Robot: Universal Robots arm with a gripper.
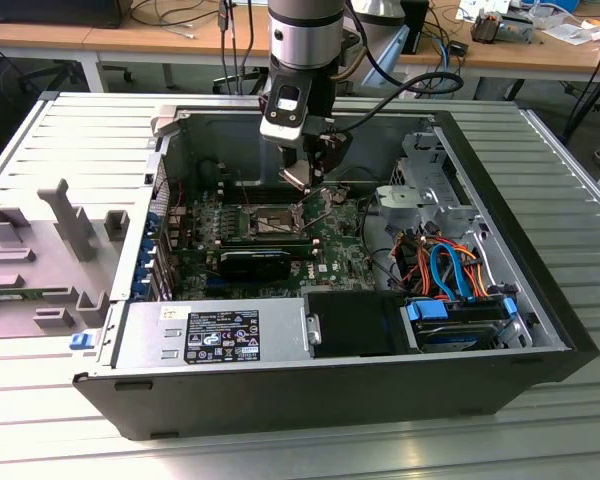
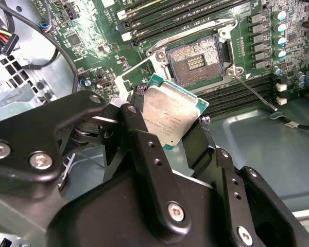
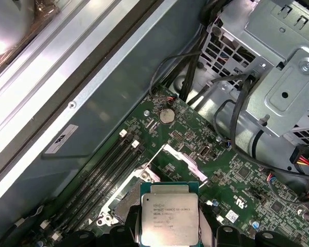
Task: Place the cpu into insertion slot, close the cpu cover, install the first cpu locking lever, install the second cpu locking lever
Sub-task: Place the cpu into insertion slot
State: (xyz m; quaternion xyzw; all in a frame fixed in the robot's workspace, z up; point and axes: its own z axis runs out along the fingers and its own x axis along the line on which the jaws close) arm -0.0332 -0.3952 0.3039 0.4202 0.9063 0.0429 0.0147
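Exterior view: the arm reaches down into an open computer case (image 1: 280, 390) that lies on a ribbed metal surface (image 1: 80, 130). The tool (image 1: 302, 178) hangs above the green board (image 1: 330, 250), near the insertion slot (image 1: 265, 222) and a little to the exterior view's right of it.

Second wrist view: the tool (image 2: 170, 123) is clamped on the cpu (image 2: 172, 116), its 2 black fingers (image 2: 144, 149) pressing 2 opposite edges. The chip is tilted, silvery top showing, and is in the air, clear of the board. Beyond it the insertion slot (image 2: 194, 62) lies open with its dark centre bare. The cpu cover (image 2: 124, 83) looks swung up at the slot's left side, mostly in view. A thin locking lever (image 2: 255, 92) angles out from a corner of the slot.

First wrist view: the cpu (image 3: 170, 218) sits between the finger pads, with the raised cpu cover (image 3: 179, 157) past it and the slot's rim (image 3: 124, 199) beside it.

Handling, as a judgement: the chip is light, thin and stiff, so little force holds it. Its smooth metal top is likely slippery, and its underside contacts and the socket's fine pins damage easily. The edge grip seen here is the right hold. It should stay level and seat without pressing or sliding.
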